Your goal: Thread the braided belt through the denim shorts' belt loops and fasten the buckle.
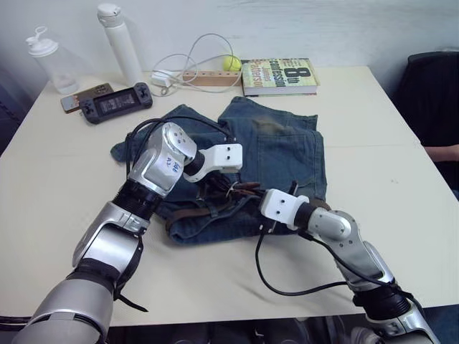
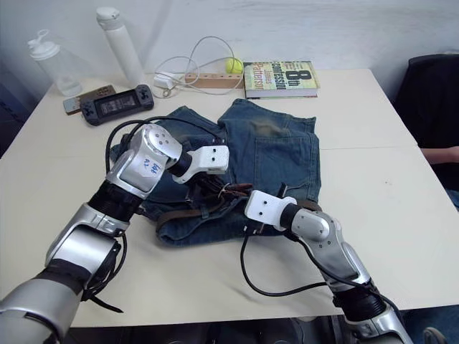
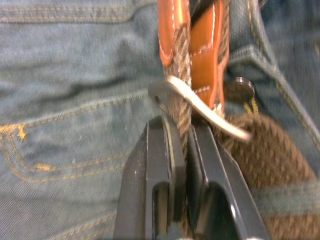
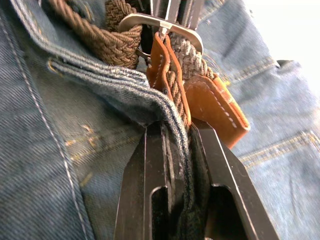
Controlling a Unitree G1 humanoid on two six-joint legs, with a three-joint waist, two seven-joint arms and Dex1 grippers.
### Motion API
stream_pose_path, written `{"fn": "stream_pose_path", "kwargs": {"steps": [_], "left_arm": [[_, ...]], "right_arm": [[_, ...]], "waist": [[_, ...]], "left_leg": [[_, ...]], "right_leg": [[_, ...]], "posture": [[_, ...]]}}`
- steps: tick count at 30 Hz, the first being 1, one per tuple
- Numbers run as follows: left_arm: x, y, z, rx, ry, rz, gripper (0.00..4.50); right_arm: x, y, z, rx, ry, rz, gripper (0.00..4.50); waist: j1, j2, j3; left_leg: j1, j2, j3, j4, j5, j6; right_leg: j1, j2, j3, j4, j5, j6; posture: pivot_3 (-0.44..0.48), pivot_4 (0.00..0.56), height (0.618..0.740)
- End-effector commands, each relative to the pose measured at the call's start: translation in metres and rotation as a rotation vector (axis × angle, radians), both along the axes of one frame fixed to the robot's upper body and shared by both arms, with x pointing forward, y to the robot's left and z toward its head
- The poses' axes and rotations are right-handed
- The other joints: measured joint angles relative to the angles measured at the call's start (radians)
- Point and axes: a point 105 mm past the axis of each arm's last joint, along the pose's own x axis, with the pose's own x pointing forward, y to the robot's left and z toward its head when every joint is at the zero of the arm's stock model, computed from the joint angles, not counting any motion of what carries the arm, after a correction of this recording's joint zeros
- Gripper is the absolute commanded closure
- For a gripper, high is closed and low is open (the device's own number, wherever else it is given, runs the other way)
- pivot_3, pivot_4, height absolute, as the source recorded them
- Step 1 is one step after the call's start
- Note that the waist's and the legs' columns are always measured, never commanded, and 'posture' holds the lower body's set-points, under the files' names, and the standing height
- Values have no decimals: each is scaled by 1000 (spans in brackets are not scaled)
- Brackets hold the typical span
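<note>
One braided belt (image 3: 182, 65) pinched between left fingers (image 3: 160, 165), one denim shorts (image 4: 60, 150) waistband between right fingers (image 4: 150, 170).

Both eye views look forward and down over the table (image 1: 64, 186). Each wrist view sits very close above the denim shorts (image 3: 75, 100), and both share the buckle (image 4: 160, 25), which lies at 12 o'clock from the fingertips.

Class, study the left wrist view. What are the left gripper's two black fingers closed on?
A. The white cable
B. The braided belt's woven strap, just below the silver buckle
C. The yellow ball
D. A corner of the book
B: in the left wrist view the left gripper pinches the braided belt where the buckle crosses it, over the denim shorts.
</note>
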Motion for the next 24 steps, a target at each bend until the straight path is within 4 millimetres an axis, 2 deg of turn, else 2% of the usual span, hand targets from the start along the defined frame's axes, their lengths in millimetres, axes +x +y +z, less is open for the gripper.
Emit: {"fn": "stream_pose_path", "kwargs": {"steps": [1,7,9,13,14,16,18,19,24], "left_arm": [[-15,-43,22,-94,-54,-147,4469],[-12,-48,24,-82,-144,-196,4469],[-14,-50,33,-143,-126,-188,3814],[-19,-42,40,-137,-108,-214,2197],[-19,-37,43,-137,-108,-212,1650],[-19,-28,50,-137,-103,-202,1128],[-21,-19,57,-152,-95,-186,263],[-22,-15,63,-171,-91,-172,50],[-29,1,86,-286,-23,-100,50]], "right_arm": [[-13,24,18,48,-59,109,4500],[-14,25,18,48,-55,112,4500],[-14,24,17,48,-53,110,4500],[-14,23,16,47,-48,104,4500],[-12,22,15,38,-44,93,4500],[-10,18,12,26,-39,70,4500],[-9,15,11,20,-38,55,4500],[-9,14,11,17,-38,51,4500],[-9,13,9,5,-34,53,4500]], "waist": [[0,0,0],[2,0,0],[1,0,0],[0,0,0],[0,0,0],[0,0,0],[-1,0,0],[-1,0,0],[-5,0,0]], "left_leg": [[0,0,0,0,0,0],[0,0,0,0,0,0],[0,-1,0,0,0,0],[0,-1,0,0,0,0],[0,-1,0,0,0,0],[0,-1,0,0,0,0],[0,-1,0,0,0,0],[0,-1,0,0,0,0],[0,-1,0,0,0,0]], "right_leg": [[0,0,0,0,0,0],[-1,0,1,0,0,0],[-1,0,1,0,0,0],[-1,0,1,0,0,0],[-1,0,1,0,0,0],[-1,0,1,0,0,0],[-2,0,1,0,0,0],[-2,0,2,1,0,0],[-2,1,4,1,0,0]], "posture": [[0,150,735],[0,150,735],[0,150,735],[0,150,735],[0,150,735],[0,150,735],[0,150,735],[0,150,735],[0,150,735]]}}
